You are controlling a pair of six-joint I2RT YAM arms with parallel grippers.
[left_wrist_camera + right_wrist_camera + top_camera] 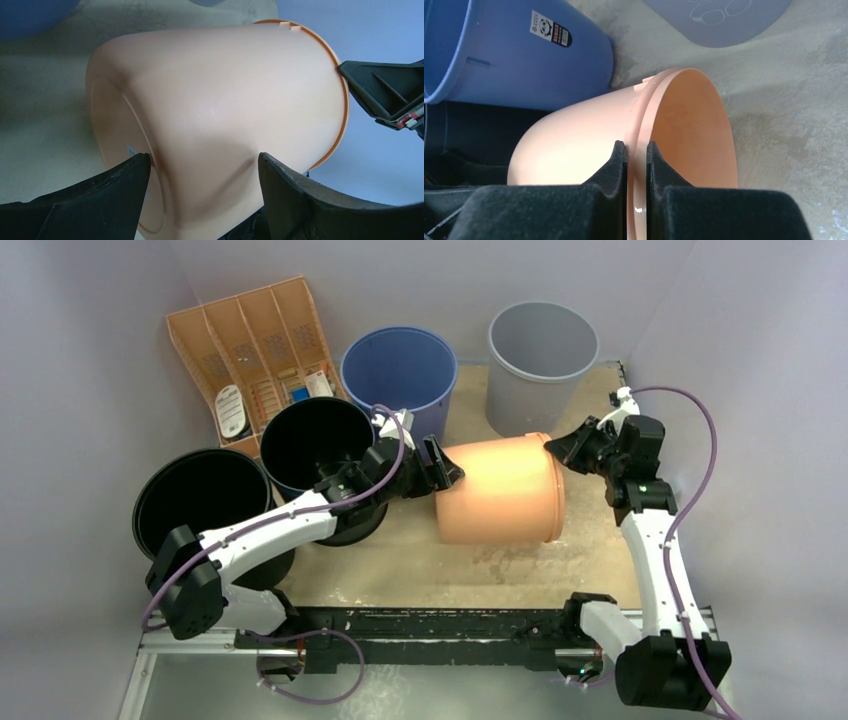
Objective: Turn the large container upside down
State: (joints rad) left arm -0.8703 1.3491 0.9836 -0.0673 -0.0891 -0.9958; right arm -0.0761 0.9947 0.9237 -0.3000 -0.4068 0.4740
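The large peach container (500, 490) lies on its side in the middle of the table, base to the left, open mouth to the right. My right gripper (560, 448) is shut on its rim; in the right wrist view the fingers (618, 159) pinch the rim (638, 150) with one inside the mouth and one outside. My left gripper (440, 465) is open at the container's base end, its jaws spread beside the base and side wall (210, 115). I cannot tell if the left fingers (135, 175) touch it.
A blue bucket (400, 375) and a grey bucket (542, 350) stand behind. Two black buckets (315, 445) (200, 502) sit at the left under my left arm. An orange divided tray (255, 350) is at the back left. Walls close in at the left, back and right.
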